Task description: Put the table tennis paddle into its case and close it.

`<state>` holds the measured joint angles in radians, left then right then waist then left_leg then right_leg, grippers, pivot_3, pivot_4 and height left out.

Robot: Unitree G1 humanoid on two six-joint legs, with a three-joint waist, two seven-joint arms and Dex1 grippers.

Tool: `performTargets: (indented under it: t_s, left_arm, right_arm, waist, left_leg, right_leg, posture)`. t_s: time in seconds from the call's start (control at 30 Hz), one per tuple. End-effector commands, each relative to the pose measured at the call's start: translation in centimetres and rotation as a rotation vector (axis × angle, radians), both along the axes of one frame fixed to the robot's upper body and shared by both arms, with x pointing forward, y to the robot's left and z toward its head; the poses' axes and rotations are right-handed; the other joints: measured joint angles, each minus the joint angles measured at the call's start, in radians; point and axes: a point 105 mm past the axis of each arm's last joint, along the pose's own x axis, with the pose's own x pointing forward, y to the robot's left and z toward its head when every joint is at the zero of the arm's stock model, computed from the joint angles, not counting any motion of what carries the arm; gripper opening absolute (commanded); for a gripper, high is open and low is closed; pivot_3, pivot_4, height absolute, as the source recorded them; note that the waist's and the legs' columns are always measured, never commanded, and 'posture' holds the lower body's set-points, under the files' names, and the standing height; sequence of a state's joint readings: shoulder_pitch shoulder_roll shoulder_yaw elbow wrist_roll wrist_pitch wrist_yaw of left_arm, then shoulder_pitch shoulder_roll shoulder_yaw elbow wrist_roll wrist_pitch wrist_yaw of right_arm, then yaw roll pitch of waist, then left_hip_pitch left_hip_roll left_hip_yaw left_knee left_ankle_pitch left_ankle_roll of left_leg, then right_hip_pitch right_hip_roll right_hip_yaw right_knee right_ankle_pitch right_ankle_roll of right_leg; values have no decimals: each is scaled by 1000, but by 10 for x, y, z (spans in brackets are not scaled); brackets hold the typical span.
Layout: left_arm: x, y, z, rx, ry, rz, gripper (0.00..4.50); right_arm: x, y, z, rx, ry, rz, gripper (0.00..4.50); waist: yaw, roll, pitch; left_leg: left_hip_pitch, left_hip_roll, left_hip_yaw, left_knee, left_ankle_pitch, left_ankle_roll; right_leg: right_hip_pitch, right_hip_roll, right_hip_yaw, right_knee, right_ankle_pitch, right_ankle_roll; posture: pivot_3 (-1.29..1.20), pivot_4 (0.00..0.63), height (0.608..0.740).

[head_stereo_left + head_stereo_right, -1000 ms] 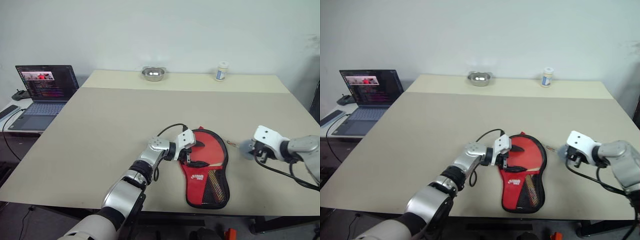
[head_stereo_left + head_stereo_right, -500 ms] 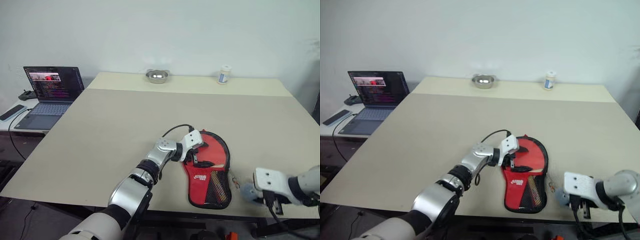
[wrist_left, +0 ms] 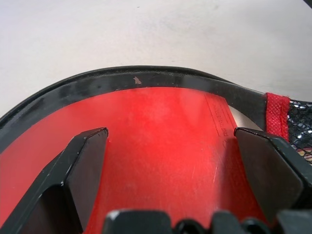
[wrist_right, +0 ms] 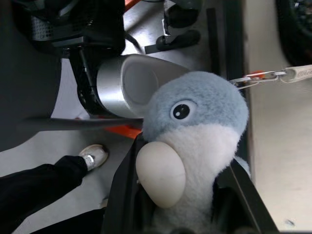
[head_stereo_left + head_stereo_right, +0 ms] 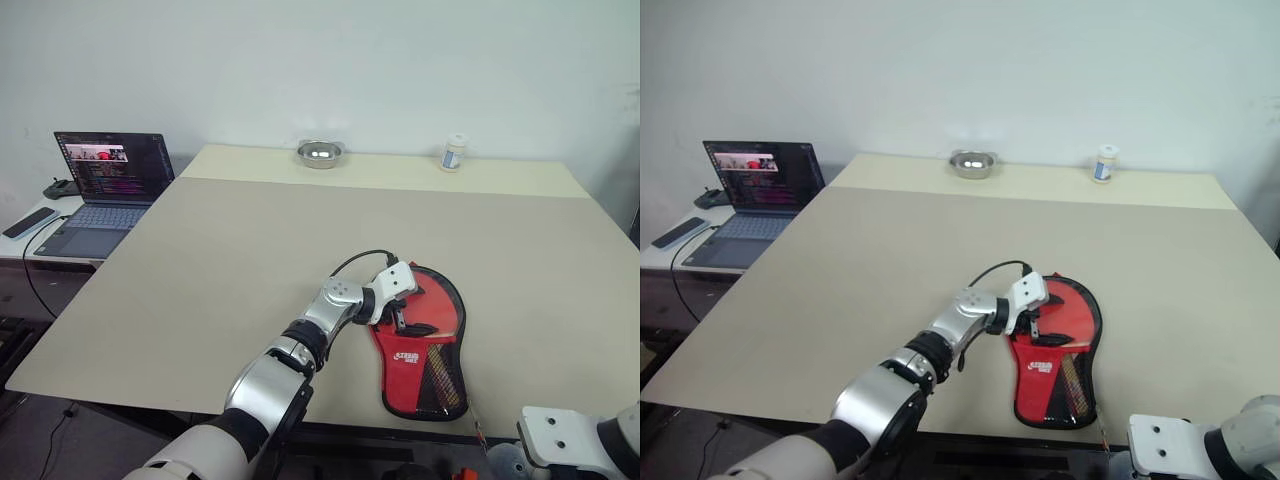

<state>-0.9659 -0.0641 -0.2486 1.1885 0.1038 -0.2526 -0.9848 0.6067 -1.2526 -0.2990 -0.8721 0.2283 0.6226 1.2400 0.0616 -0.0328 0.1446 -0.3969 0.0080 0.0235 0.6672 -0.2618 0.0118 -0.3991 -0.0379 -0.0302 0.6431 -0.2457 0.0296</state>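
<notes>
Near the tabletop's [image 5: 250, 240] front edge, paddle [image 3: 161, 141] sits inside the nearly zipped-up case [image 5: 425, 345]; left gripper [image 5: 405, 315] spread wide, empty; right gripper [image 4: 180, 200] clamps a plush toy [image 4: 195, 131].

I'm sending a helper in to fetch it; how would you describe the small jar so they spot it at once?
Start at the big beige table and look along its far edge by the wall. Two things stand there: a metal bowl toward the laptop side, and the small jar apart from it on the right. It is upright and white-lidded, not shiny.
</notes>
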Motion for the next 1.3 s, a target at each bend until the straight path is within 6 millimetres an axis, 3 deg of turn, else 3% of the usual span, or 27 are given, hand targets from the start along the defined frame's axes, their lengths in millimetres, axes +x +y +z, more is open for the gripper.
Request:
performTargets:
  t_s: [0.03, 0.17, 0.2, 0.33, 0.5, 0.7, 0.77, 0.93, 1.07, 1.17, 1.3]
  left_arm:
    - [-9, 8, -31, 115, 54, -1, 4500]
    - [-9, 9, -31, 113, 51, -4, 4500]
    - [-9, 9, -31, 113, 51, -5, 4500]
    - [-10, 11, -32, 114, 49, -11, 4500]
    - [-10, 10, -31, 105, 46, -10, 4500]
    - [-1, 10, -9, 8, 32, 14, 4500]
    - [7, 20, 9, -39, -11, 11, 4500]
    - [27, 58, 56, -158, -84, 71, 4500]
    - [28, 96, 83, -191, -146, 120, 4500]
    - [19, 125, 95, -188, -178, 183, 4500]
    - [7, 149, 98, -182, -186, 286, 4500]
  right_arm:
    - [2, 6, -2, 36, 21, 12, 673]
    - [8, 2, -1, 39, 20, -2, 672]
    - [8, 1, 0, 44, 33, -4, 1406]
    - [12, 1, 9, 86, 58, -30, 2676]
    - [44, -1, 32, 166, -26, -105, 4452]
    - [104, -8, 56, 260, -199, -218, 4487]
    - [128, -5, 61, 339, -262, -259, 4487]
    - [187, 9, 66, 506, -456, -334, 4487]
    - [227, 21, 63, 645, -569, -403, 4487]
    - [248, 20, 53, 711, -532, -483, 4487]
    - [265, 6, 48, 740, -542, -534, 4487]
  waist:
    - [-5, 0, 0]
    - [-6, 0, 0]
    - [-7, 0, 0]
    - [-9, 0, 0]
    - [-15, -1, 1]
    - [-25, -1, 2]
    - [-33, 1, 3]
    - [-55, 3, 13]
    - [-62, 8, 19]
    - [-64, 12, 21]
    - [-59, 13, 22]
  left_leg:
    - [1, 0, -1, 0, 0, 0]
    - [3, 0, -6, 0, 0, 0]
    - [3, 0, -7, 0, 0, 0]
    - [4, 0, -9, 0, 0, 0]
    - [7, 1, -9, 0, 0, 0]
    - [8, 1, -10, 0, 0, 0]
    - [6, 1, -10, -1, 0, 0]
    - [0, 3, -9, -2, 0, 0]
    - [-5, 3, -8, -2, 1, -1]
    - [-5, 3, -8, -3, 1, -1]
    - [-5, 2, -6, -3, 1, -1]
  right_leg:
    - [2, 0, -2, 0, 0, 0]
    - [6, -1, -7, -2, -1, -1]
    - [6, -1, -7, -2, -1, -1]
    - [9, -1, -8, -2, -1, -1]
    - [11, -1, -8, -1, -1, -1]
    - [11, -6, -8, -1, -1, -2]
    - [10, -6, -9, -1, -1, -2]
    - [1, -2, -6, 2, 1, -8]
    - [-7, 0, -5, 6, 3, -11]
    - [-7, 0, -5, 6, 3, -12]
    - [-7, 0, -4, 5, 3, -12]
  posture:
    - [0, 150, 740]
    - [0, 150, 740]
    - [0, 150, 740]
    - [0, 150, 740]
    - [0, 150, 740]
    - [0, 150, 740]
    - [0, 150, 740]
    - [0, 150, 740]
    - [0, 150, 740]
    - [0, 150, 740]
    - [0, 150, 740]
